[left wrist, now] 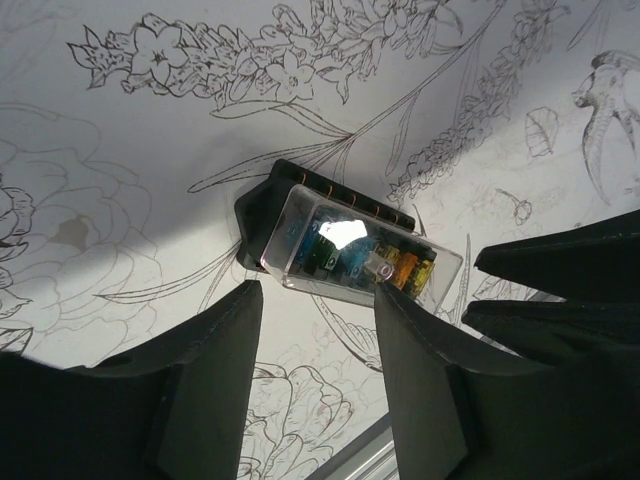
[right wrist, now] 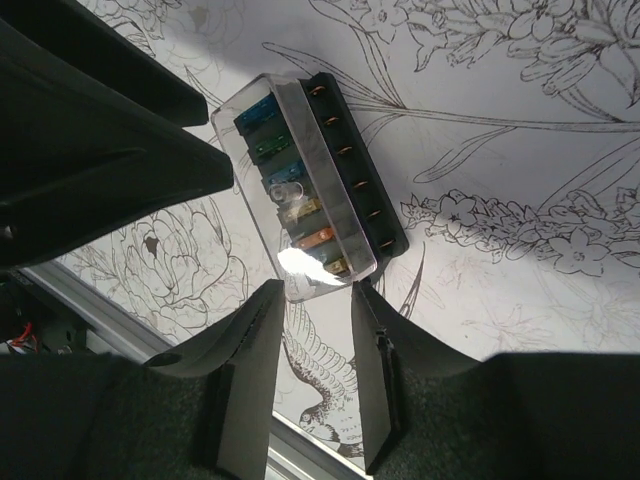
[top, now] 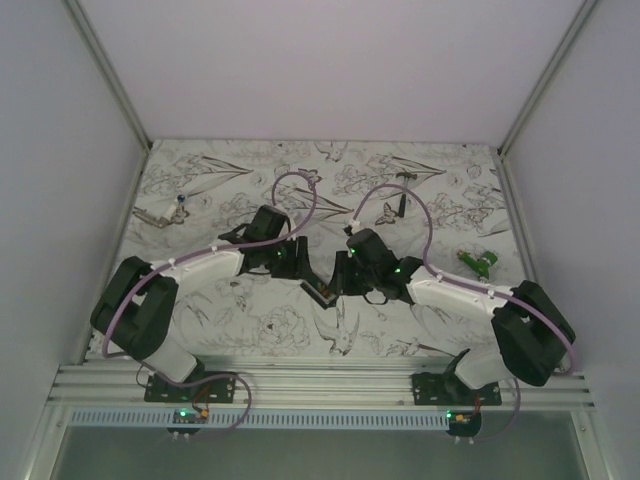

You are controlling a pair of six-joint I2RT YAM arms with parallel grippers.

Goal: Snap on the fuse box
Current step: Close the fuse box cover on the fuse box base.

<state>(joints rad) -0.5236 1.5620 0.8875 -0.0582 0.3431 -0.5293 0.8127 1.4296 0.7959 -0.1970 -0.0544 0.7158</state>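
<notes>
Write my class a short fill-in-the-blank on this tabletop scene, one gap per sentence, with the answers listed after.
1. The fuse box has a ___ base under a clear cover.
2. It lies on the table between the left gripper and the right gripper, both with jaws ___.
3. The small green object lies nearer the ___ arm.
Answers: black; open; right.
</notes>
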